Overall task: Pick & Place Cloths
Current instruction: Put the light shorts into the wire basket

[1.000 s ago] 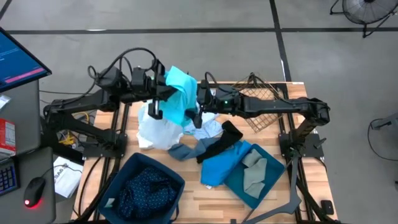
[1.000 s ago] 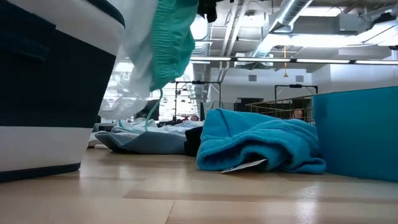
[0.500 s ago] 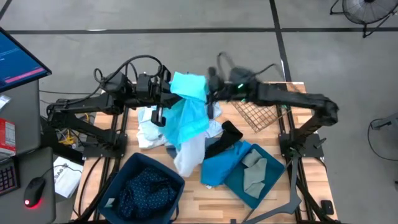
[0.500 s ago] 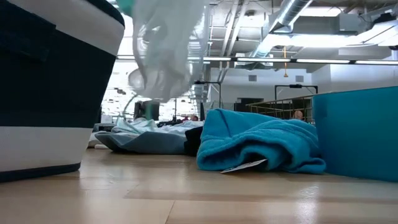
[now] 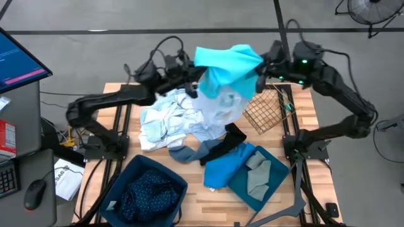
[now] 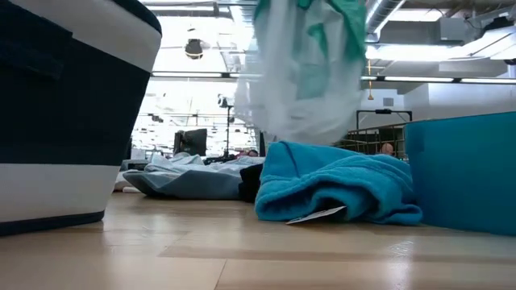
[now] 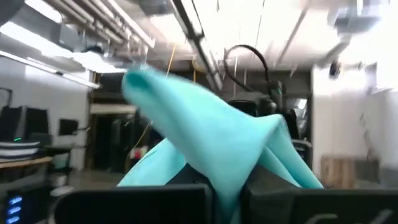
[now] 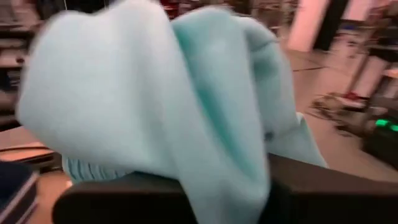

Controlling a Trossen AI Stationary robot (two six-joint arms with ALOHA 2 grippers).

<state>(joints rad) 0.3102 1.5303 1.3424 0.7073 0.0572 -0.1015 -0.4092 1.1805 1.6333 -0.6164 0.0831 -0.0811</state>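
You had the turquoise cloth (image 5: 226,63) stretched between both hands above the bench's (image 5: 315,170) far edge: left hand (image 5: 197,74) and right hand (image 5: 262,68) each pinched an end, its long axis running straight from one to the other, equally near both.

No writing can be read anywhere (the monitor's lines stay illegible)

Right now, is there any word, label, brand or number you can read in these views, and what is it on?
None can be read.
Monitor beside the table: lines on its screen, too small to read.
Red-and-white box below it: print too small to read.
White tag under the bright blue cloth: nothing legible.
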